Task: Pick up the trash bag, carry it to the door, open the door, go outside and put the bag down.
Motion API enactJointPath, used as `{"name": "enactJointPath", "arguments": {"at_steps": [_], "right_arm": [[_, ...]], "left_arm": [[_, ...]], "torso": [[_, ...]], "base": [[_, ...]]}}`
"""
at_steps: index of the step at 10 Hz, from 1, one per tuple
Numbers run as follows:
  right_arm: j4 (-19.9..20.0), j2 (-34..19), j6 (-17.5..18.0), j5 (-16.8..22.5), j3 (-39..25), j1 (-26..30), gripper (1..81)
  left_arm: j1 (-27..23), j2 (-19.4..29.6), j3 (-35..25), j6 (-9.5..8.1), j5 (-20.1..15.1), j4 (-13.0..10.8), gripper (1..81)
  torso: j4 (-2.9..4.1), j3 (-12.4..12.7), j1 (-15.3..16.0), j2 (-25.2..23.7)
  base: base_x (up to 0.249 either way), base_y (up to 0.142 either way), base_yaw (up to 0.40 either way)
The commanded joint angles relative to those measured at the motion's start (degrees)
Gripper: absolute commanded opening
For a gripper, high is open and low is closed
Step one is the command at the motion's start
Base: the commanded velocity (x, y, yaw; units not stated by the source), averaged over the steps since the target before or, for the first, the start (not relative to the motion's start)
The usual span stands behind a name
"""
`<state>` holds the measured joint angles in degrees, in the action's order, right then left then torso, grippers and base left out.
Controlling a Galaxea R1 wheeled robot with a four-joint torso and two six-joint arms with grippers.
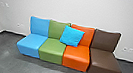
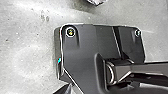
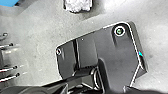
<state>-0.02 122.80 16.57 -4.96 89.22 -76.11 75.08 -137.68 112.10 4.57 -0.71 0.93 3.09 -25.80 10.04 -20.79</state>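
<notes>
Along the pale wall (image 1: 74, 5) I see four seats (image 1: 53, 50), blue, green, orange and brown, on grey floor (image 1: 7, 49). A bright blue cushion (image 1: 72, 36) leans where green meets orange. Those low white patches (image 1: 131, 50) are probably sockets.

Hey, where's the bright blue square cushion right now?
In the head view, the bright blue square cushion is near the middle, propped up where the green padded seat meets the orange padded seat, overlapping both.
</notes>
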Motion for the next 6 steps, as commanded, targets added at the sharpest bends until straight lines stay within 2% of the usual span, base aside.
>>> {"name": "enactJointPath", "arguments": {"at_steps": [1, 2, 4, 6], "right_arm": [[0.8, -7.0, 2.6, 2.8, -8.0, 8.5, 81.1], [1.8, -7.5, 2.5, 3.0, -9.2, 10.8, 81.1], [3.1, -7.6, 2.5, 6.1, -9.7, 14.0, 81.1], [3.3, -7.6, 2.5, 6.3, -10.1, 15.8, 81.1]], "left_arm": [[-5.9, 3.7, -2.1, 0.09, -7.6, 2.7, 81.1], [-7.9, 3.7, -1.8, 0.09, -9.7, 3.3, 81.1], [-11.1, 3.1, -1.1, 0.09, -12.1, 4.5, 81.1], [-13.2, 2.9, -1.0, 0.09, -12.4, 5.0, 81.1]], "torso": [[0.00, 0.0, 3.6, -5.6], [0.00, -0.1, 4.9, -7.6], [0.00, -0.2, 7.3, -11.4], [0.00, -0.2, 9.7, -15.2]], "base": [[0.000, 0.000, 0.000], [0.000, 0.000, 0.000], [0.000, 0.000, 0.000], [0.000, 0.000, 0.000]]}}
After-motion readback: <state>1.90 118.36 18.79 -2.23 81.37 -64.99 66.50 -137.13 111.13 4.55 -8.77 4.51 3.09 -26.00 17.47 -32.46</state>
